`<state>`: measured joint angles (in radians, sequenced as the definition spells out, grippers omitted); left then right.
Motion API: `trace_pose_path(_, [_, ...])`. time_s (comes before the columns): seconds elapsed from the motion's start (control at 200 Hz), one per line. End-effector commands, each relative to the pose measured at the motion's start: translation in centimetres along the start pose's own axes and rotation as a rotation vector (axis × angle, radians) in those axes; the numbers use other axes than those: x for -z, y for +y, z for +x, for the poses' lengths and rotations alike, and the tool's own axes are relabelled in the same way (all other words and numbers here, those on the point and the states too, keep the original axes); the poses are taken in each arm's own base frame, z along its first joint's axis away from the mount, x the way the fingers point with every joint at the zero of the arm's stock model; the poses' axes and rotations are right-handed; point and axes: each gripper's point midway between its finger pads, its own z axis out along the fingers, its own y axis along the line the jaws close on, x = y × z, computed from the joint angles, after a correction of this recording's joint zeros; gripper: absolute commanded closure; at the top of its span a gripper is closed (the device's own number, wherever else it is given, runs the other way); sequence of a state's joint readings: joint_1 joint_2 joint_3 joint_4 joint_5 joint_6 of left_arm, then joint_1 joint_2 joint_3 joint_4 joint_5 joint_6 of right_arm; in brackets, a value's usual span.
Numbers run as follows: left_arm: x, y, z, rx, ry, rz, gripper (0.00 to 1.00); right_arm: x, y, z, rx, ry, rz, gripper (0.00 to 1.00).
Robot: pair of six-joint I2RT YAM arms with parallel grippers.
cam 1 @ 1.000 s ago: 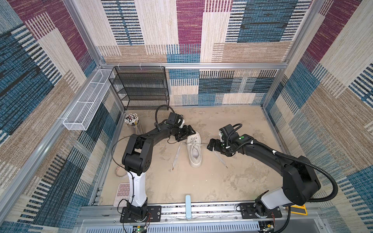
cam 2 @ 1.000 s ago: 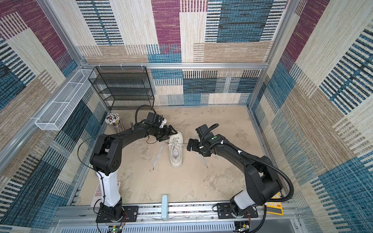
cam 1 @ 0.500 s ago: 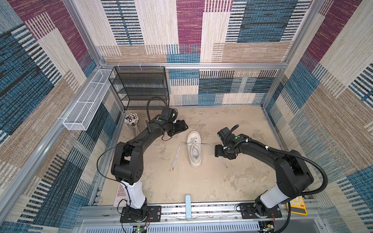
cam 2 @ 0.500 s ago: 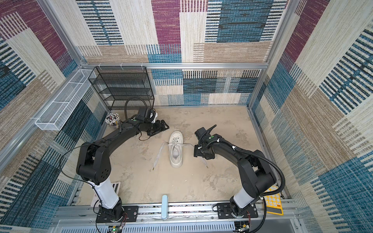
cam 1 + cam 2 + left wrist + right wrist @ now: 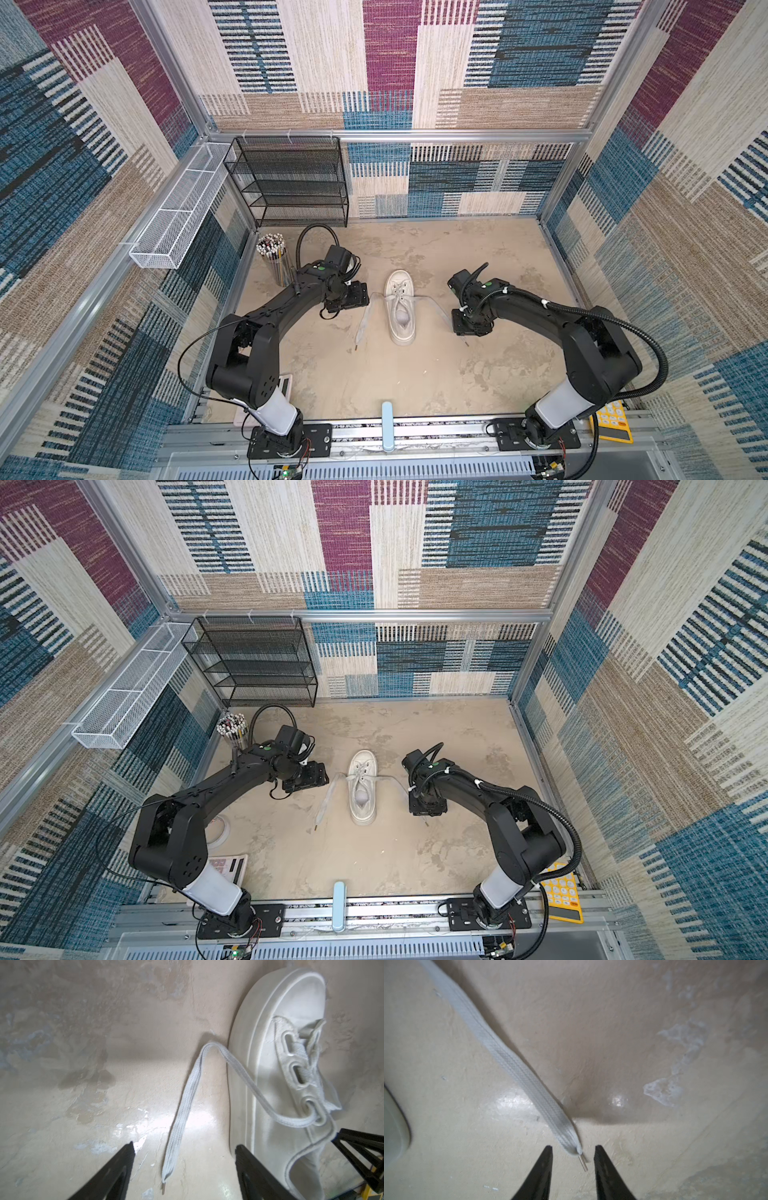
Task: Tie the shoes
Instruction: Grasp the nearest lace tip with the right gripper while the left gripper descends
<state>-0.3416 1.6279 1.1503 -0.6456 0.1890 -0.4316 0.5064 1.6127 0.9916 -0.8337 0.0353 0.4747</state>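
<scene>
The shoe [image 5: 400,307] lies mid-bench [image 5: 415,386], untied. The right end effector [image 5: 573,1146] has narrowed astride one lace tip [image 5: 582,1162], not yet pinching; the left end effector [image 5: 184,1145], wide, has backed off over the other lace [image 5: 182,1109].

A mottled beige tabletop [image 5: 415,374] is seen; a white sneaker [image 5: 400,309] is set mid-surface, laces [image 5: 364,318] spread flat either side. A pen cup [image 5: 277,266] and black mesh rack [image 5: 291,183] are parked back-left.
</scene>
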Motion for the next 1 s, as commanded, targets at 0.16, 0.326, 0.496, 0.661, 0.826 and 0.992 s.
trace_pose_path(0.16, [-0.1, 2.2, 2.4, -0.044, 0.056, -0.09, 0.24, -0.6, 0.4, 0.7, 0.018, 0.025, -0.017, 0.7])
trace_pose_path(0.326, [-0.3, 2.7, 3.3, -0.068, 0.077, -0.129, 0.26, -1.3, 0.6, 0.9, 0.028, 0.035, -0.018, 0.77])
trace_pose_path(0.496, [-0.9, 2.9, 4.0, -0.079, 0.095, -0.149, 0.28, -1.7, 0.8, 0.7, 0.035, 0.035, -0.023, 0.86])
trace_pose_path(0.661, [-1.6, 2.8, 4.4, -0.091, 0.12, -0.159, 0.29, -0.2, 1.4, -0.1, 0.028, -0.02, -0.062, 1.0])
trace_pose_path(0.826, [-2.3, 2.9, 4.8, -0.092, 0.144, -0.165, 0.3, 4.3, 3.8, -1.8, 0.031, -0.121, -0.214, 1.0])
trace_pose_path(0.992, [-2.6, 3.0, 5.0, -0.092, 0.156, -0.165, 0.3, 10.2, 7.3, -4.0, 0.057, -0.226, -0.409, 1.0])
